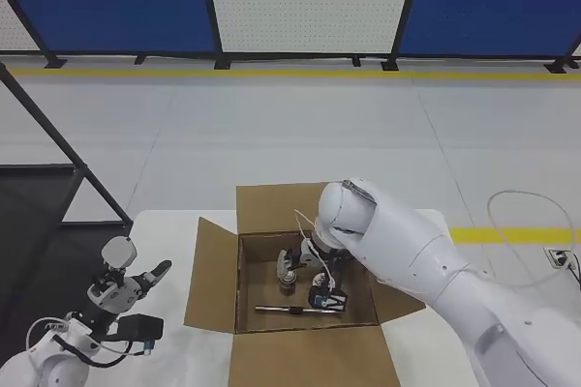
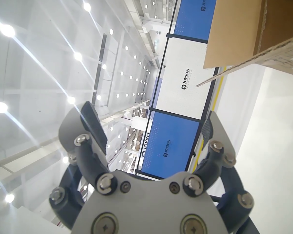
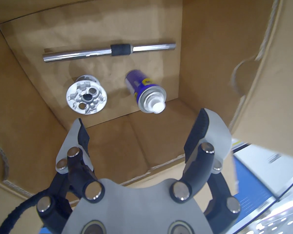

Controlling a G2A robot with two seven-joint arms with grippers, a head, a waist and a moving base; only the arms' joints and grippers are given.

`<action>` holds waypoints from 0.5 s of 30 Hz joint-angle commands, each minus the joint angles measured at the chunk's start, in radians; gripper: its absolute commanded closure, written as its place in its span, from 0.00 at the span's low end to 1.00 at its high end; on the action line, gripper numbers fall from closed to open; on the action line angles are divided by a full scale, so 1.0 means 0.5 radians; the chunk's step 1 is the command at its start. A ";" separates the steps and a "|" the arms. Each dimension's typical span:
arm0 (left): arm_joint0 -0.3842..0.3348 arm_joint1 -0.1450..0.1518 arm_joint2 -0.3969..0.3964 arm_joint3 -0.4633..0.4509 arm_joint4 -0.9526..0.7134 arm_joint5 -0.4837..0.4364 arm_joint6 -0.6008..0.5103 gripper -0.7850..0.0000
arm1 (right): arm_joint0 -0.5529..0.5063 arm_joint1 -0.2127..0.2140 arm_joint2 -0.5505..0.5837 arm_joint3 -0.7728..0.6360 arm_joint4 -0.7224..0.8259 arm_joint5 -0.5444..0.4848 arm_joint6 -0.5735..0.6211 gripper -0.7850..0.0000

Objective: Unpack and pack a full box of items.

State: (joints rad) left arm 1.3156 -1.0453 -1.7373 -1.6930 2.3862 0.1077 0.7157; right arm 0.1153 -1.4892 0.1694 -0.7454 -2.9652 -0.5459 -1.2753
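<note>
An open cardboard box (image 1: 218,281) stands on the white table (image 1: 165,227). On its floor lie a shiny metal rod with a black sleeve (image 3: 109,51), a silver perforated disc (image 3: 86,95) and a blue spray can with a white nozzle (image 3: 145,91). My right gripper (image 3: 141,117) hangs open inside the box, above and short of these items, holding nothing. In the top view it (image 1: 305,259) is at the box's far side, with the rod (image 1: 283,310) along the near wall. My left gripper (image 2: 149,110) is open and empty, pointing upward left of the box (image 1: 140,263).
The box's flaps stand spread out; the left flap (image 2: 234,25) is close to my left gripper. A black frame rack (image 1: 39,193) stands left of the table. A white cable (image 1: 533,198) lies on the floor to the right. Blue and white partitions (image 1: 310,24) line the back.
</note>
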 commanded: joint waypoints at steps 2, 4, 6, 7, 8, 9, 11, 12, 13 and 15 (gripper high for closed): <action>0.001 0.002 0.006 -0.002 -0.005 0.006 -0.002 0.00 | -0.001 0.000 0.001 0.012 0.009 -0.008 0.010 0.00; 0.001 0.002 0.016 -0.006 -0.008 0.013 0.006 0.00 | -0.001 0.000 0.001 0.012 0.009 -0.008 0.010 0.00; 0.001 0.002 0.016 -0.006 -0.008 0.013 0.006 0.00 | -0.001 0.000 0.001 0.012 0.009 -0.008 0.010 0.00; 0.001 0.002 0.016 -0.006 -0.008 0.013 0.006 0.00 | -0.001 0.000 0.001 0.012 0.009 -0.008 0.010 0.00; 0.001 0.002 0.016 -0.006 -0.008 0.013 0.006 0.00 | -0.001 0.000 0.001 0.012 0.009 -0.008 0.010 0.00; 0.001 0.002 0.016 -0.006 -0.008 0.013 0.006 0.00 | -0.010 0.001 0.009 -0.002 0.016 0.016 0.057 0.00; 0.001 0.002 0.016 -0.006 -0.008 0.013 0.006 0.00 | -0.004 0.014 0.029 -0.077 0.007 0.053 0.161 0.00; 0.001 0.002 0.016 -0.006 -0.008 0.013 0.006 0.00 | 0.009 0.024 0.041 -0.107 0.009 -0.013 0.184 0.00; 0.001 0.002 0.016 -0.006 -0.008 0.013 0.006 0.00 | 0.026 0.034 0.050 -0.167 0.003 -0.068 0.204 0.00; 0.001 0.002 0.016 -0.006 -0.008 0.013 0.006 0.00 | 0.049 0.066 0.087 -0.262 0.025 -0.204 0.230 0.00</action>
State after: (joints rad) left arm 1.3159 -1.0441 -1.7292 -1.6960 2.3822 0.1143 0.7189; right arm 0.1333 -1.4655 0.2019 -0.8485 -2.9604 -0.5900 -1.1657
